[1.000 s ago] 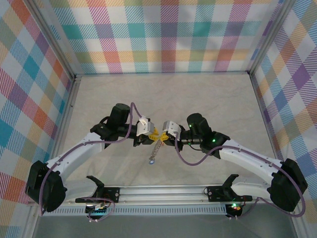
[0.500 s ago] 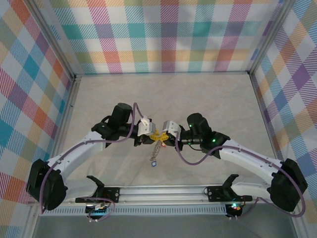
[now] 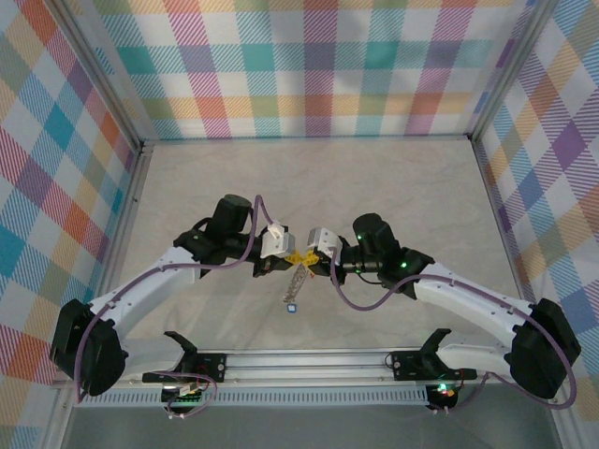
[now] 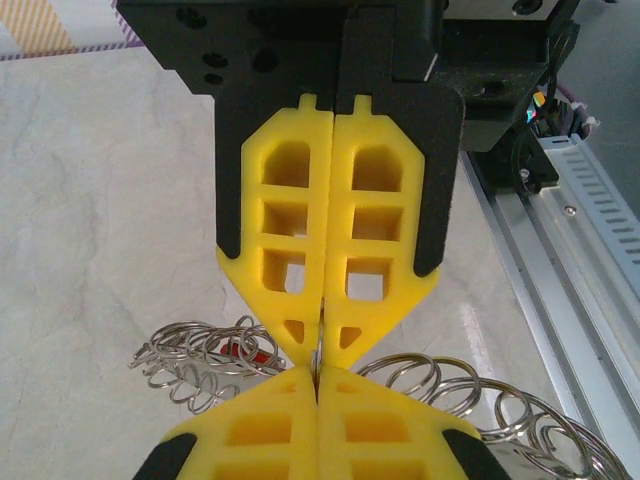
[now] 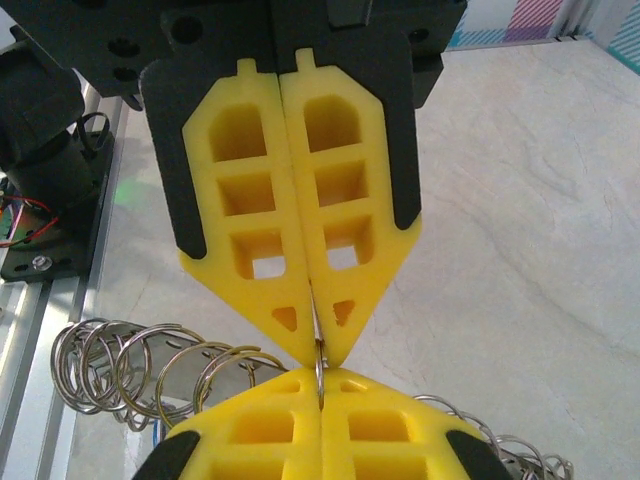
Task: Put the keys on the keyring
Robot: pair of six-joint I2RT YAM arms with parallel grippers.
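Note:
My two grippers meet tip to tip above the middle of the table, left gripper (image 3: 293, 256) and right gripper (image 3: 306, 257). Both are shut on the same thin silvery keyring (image 5: 320, 352), pinched edge-on where the yellow tips touch. In the left wrist view my left gripper (image 4: 318, 372) faces the right one's fingers (image 4: 350, 240). In the right wrist view my right gripper (image 5: 321, 373) faces the left one's fingers (image 5: 290, 200). A chain of metal loops (image 3: 297, 279) dangles below. A key's red head (image 4: 243, 350) shows behind those loops.
A small pale tag (image 3: 291, 306) hangs at the chain's lower end above the beige table (image 3: 393, 178). The aluminium rail (image 3: 309, 360) runs along the near edge, just below the grippers. Plaid walls (image 3: 309, 65) close in the back and both sides.
My left gripper's jaws have closed fully on the keyring and the left arm has barely moved. The dangling chain has swung a little. The right gripper stays shut.

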